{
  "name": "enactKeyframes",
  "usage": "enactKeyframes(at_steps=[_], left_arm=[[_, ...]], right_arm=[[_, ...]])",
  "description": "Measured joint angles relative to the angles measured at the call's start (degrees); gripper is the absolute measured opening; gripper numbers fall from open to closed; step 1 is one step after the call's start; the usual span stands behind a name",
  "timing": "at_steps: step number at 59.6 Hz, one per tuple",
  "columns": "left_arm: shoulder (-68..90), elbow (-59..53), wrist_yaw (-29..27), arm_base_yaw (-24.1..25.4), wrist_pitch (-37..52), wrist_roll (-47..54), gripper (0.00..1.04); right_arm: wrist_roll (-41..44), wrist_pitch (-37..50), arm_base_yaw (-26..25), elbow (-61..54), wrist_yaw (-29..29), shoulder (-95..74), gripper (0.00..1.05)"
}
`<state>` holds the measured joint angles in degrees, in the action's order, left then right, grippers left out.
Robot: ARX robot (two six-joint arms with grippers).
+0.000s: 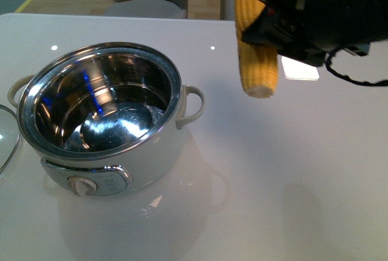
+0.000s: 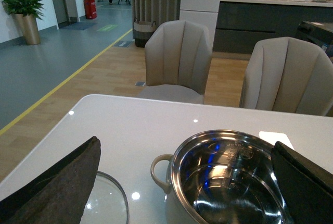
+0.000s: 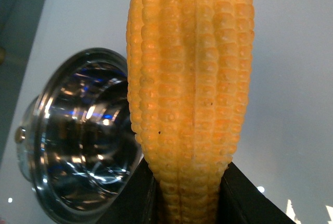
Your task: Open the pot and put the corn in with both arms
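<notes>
The cream-white pot (image 1: 103, 115) stands open on the white table, its steel inside empty and its dial panel (image 1: 85, 183) facing me. It also shows in the left wrist view (image 2: 229, 177) and the right wrist view (image 3: 78, 135). My right gripper (image 1: 267, 21) is shut on the yellow corn (image 1: 254, 61) and holds it in the air, right of and above the pot, hanging end down. The corn fills the right wrist view (image 3: 187, 94) between the black fingers (image 3: 244, 198). My left gripper (image 2: 192, 182) is open and empty near the pot; its fingers (image 2: 57, 182) frame the pot.
A glass lid (image 1: 5, 136) lies on the table left of the pot, also in the left wrist view (image 2: 106, 203). A small white card (image 1: 300, 68) lies on the table at the right. Beige chairs (image 2: 179, 60) stand beyond the table's far edge.
</notes>
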<state>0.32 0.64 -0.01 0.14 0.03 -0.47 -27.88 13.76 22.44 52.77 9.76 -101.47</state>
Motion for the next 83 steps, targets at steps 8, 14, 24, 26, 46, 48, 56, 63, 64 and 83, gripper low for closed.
enactKeyframes(at_steps=[8, 14, 24, 26, 46, 48, 56, 63, 64, 83], left_arm=[[0.0, 0.0, 0.0, 0.0, 0.0, 0.0, 0.98], [0.0, 0.0, 0.0, 0.0, 0.0, 0.0, 0.98], [0.0, 0.0, 0.0, 0.0, 0.0, 0.0, 0.98], [0.0, 0.0, 0.0, 0.0, 0.0, 0.0, 0.98], [0.0, 0.0, 0.0, 0.0, 0.0, 0.0, 0.98], [0.0, 0.0, 0.0, 0.0, 0.0, 0.0, 0.98], [0.0, 0.0, 0.0, 0.0, 0.0, 0.0, 0.98], [0.0, 0.0, 0.0, 0.0, 0.0, 0.0, 0.98], [0.0, 0.0, 0.0, 0.0, 0.0, 0.0, 0.98], [0.0, 0.0, 0.0, 0.0, 0.0, 0.0, 0.98]], right_arm=[[-5.2, -0.2, 2.9, 4.6, 0.8, -3.0, 0.19], [-8.1, -0.8, 4.2, 7.3, 0.8, -6.1, 0.19], [-12.1, -1.7, 6.1, 11.0, 0.5, -10.4, 0.18], [-12.6, -1.8, 6.5, 11.6, 0.5, -10.9, 0.18], [-18.2, -3.0, 11.5, 20.2, 0.6, -17.1, 0.17], [-18.7, -3.1, 11.9, 20.7, 0.6, -17.7, 0.16], [-20.7, -3.1, 13.1, 22.7, 0.6, -19.5, 0.16], [-22.3, -3.1, 13.9, 23.8, 0.6, -20.8, 0.16], [-22.3, -3.1, 14.0, 23.9, 0.6, -20.9, 0.16], [-23.6, -4.6, 15.6, 25.7, 0.8, -25.8, 0.16]])
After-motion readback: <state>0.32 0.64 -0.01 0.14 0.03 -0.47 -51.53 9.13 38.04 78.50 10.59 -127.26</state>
